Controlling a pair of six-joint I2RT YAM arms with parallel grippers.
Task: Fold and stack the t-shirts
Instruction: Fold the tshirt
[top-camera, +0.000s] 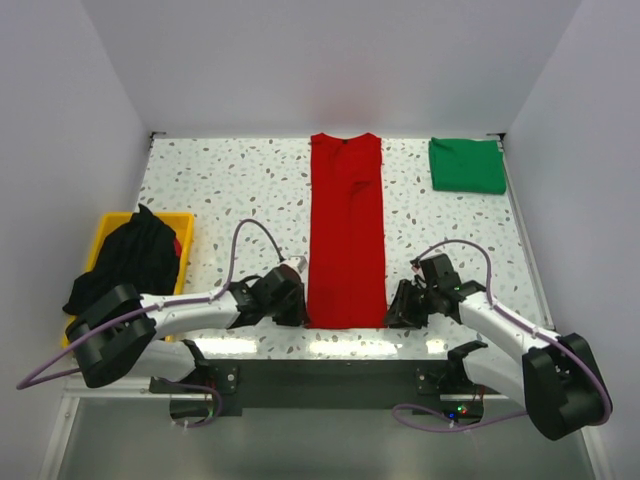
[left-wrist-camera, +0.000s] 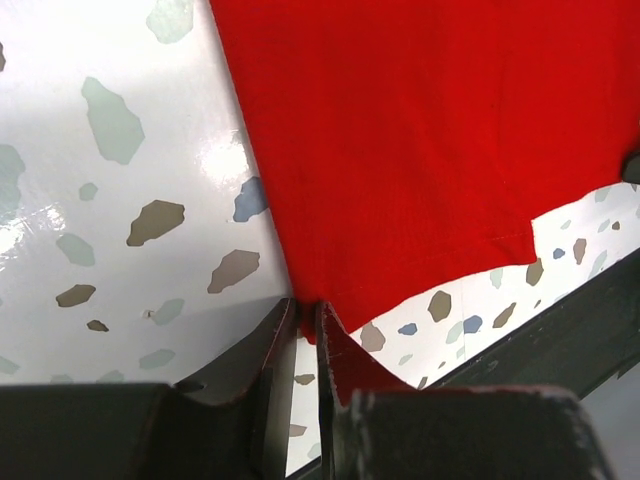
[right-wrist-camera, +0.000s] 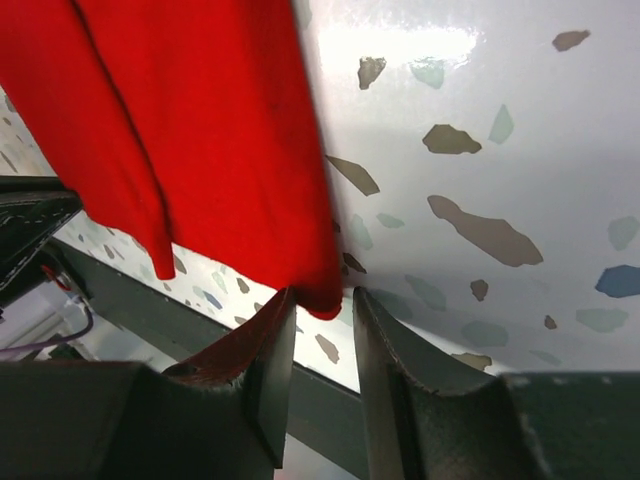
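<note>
Left tool (left-wrist-camera: 305, 308) and right tool (right-wrist-camera: 324, 296) seemingly straddle red t-shirt (top-camera: 345, 230) corners.

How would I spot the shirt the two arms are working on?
Look at the speckled table: down its middle lies the red t-shirt, a long narrow strip. The green shirt is a small folded square; the black shirt is heaped in a yellow bin.

Top camera overlooks the table (top-camera: 230, 180); both wrist cameras look closely at the red t-shirt (top-camera: 345, 235).
</note>
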